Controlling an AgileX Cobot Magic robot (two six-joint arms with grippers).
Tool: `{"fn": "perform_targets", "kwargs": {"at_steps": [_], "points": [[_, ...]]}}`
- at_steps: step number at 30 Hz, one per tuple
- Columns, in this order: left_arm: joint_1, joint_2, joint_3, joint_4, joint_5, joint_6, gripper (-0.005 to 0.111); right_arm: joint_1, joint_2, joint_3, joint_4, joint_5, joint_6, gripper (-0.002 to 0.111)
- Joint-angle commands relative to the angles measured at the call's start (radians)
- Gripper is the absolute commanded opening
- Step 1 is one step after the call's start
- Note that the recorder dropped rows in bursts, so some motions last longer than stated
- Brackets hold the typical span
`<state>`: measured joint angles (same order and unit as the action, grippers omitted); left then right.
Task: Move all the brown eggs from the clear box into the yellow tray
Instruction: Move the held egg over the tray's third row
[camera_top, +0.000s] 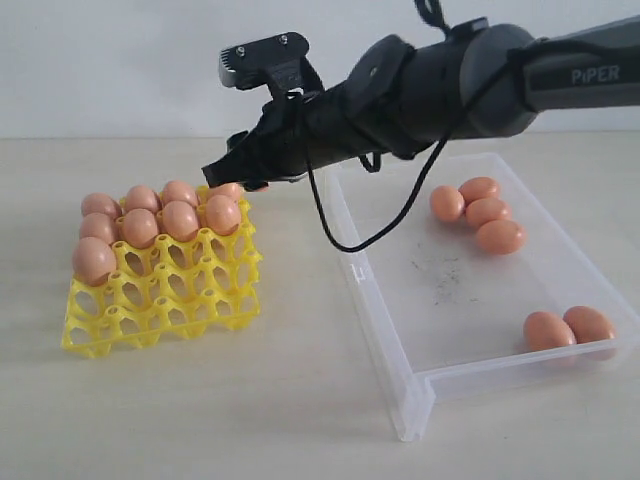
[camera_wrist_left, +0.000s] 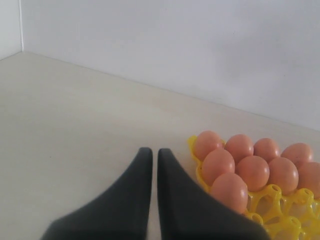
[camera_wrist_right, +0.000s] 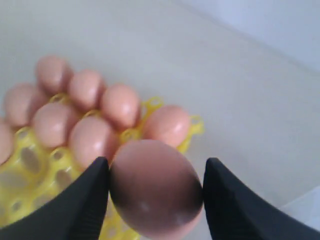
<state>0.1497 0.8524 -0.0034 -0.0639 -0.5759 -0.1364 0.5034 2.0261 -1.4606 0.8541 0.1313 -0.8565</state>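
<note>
Your right fingers, spread wide, grip one brown egg above the yellow tray, ready, I think, for a free cup. Six eggs lie in the clear box. Left fingers are closed and empty, out of the way.

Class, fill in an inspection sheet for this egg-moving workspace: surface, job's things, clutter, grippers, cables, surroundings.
Surface: pale table, smooth.
Job's things: yellow tray holds about nine tray eggs; clear box holds six box eggs and has dark scuffs on its floor.
Clutter: nothing seen.
Grippers: right gripper is shut on a held egg above the tray's far corner; left gripper is shut and empty, beside the tray.
Cables: black cable loops below the right arm, near the box's wall; contact cannot be told.
Surroundings: plain white wall.
</note>
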Motion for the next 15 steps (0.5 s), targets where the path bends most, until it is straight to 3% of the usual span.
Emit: {"fn": "perform_targets", "kwargs": {"at_steps": [1, 3, 7, 12, 15], "points": [[-0.003, -0.008, 0.003, 0.004, -0.002, -0.001, 0.004, 0.08, -0.01, 0.077, 0.027, -0.458, 0.001, 0.0], [-0.003, -0.008, 0.003, 0.004, -0.002, -0.001, 0.004, 0.102, -0.01, 0.093, 0.003, -0.538, 0.029, 0.0], [-0.003, -0.008, 0.003, 0.004, -0.007, -0.001, 0.004, 0.128, -0.01, 0.093, -0.173, -0.481, 0.127, 0.0], [-0.003, -0.008, 0.003, 0.004, -0.007, -0.001, 0.004, 0.16, -0.019, 0.093, -0.563, -0.264, 0.352, 0.0], [-0.003, -0.008, 0.003, 0.004, -0.007, -0.001, 0.004, 0.175, -0.02, 0.094, -0.668, -0.122, 0.403, 0.0]]}}
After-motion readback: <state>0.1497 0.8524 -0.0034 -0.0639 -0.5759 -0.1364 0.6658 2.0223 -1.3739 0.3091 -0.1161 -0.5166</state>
